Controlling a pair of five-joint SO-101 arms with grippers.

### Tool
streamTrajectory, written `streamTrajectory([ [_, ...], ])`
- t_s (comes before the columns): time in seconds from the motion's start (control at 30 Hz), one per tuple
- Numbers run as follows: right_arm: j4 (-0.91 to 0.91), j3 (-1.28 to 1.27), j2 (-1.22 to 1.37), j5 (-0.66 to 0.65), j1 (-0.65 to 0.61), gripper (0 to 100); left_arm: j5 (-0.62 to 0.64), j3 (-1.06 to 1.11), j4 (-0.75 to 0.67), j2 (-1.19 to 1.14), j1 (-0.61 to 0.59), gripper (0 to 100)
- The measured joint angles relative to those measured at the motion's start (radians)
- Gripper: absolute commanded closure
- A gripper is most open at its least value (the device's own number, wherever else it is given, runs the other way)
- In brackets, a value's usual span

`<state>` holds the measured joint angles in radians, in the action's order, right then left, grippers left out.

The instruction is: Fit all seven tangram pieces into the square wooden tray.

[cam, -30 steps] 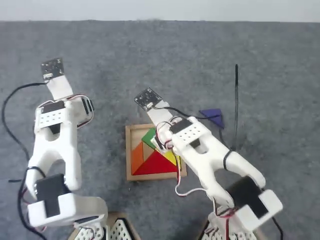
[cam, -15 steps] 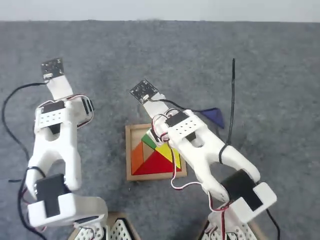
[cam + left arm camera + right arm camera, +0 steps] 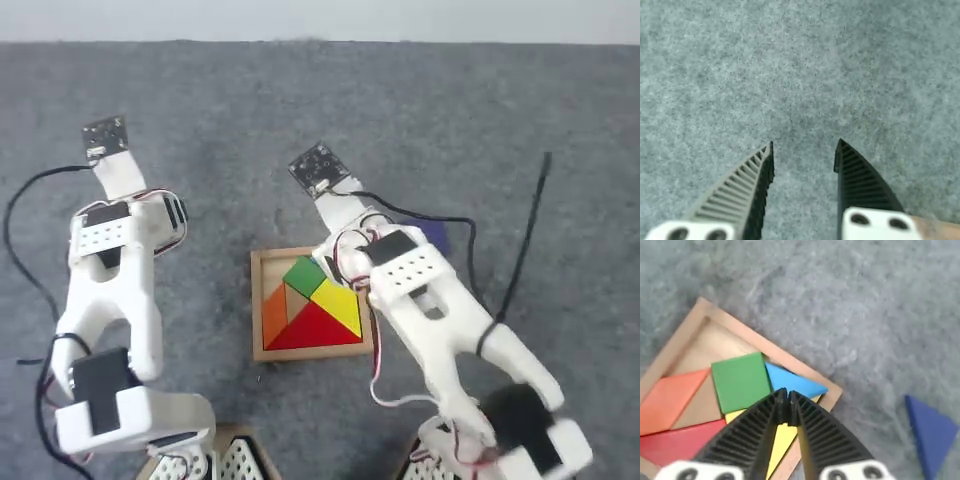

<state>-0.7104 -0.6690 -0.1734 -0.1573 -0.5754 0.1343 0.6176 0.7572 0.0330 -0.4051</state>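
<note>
Your right tool point(image 3: 788, 395) hung with its tips pressed together on nothing, over the corner of the tray point(image 3: 767, 346), just above the light blue triangle point(image 3: 797, 381) that sat beside the green square point(image 3: 740, 381). The dark blue triangle point(image 3: 930, 432) lay outside on the grey surface point(image 3: 500, 100), near that corner but apart from the rim, with open room around it. Your left tool point(image 3: 802, 155) stood with its tips apart over bare surface, well away from the tray.

The tray point(image 3: 715, 342) is pale matt wood (bare, unpainted), its tangram pieces point(image 3: 740, 381) smoothly painted, the table cloth point(image 3: 300, 100) fuzzy.
</note>
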Motion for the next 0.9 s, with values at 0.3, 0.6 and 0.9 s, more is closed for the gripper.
streamTrajectory([
  [0.3,0.018,0.06,0.21,0.0,0.0,99.1,0.0,0.0,0.0,0.0,0.0,82],
  [0.6,-0.006,0.061,0.141,0.0,0.026,98.9,0.0,0.0,0.0,0.0,0.0,82],
  [0.9,-0.172,0.061,-0.112,-0.12,0.299,89.6,0.0,0.0,0.0,0.0,0.0,82],
])
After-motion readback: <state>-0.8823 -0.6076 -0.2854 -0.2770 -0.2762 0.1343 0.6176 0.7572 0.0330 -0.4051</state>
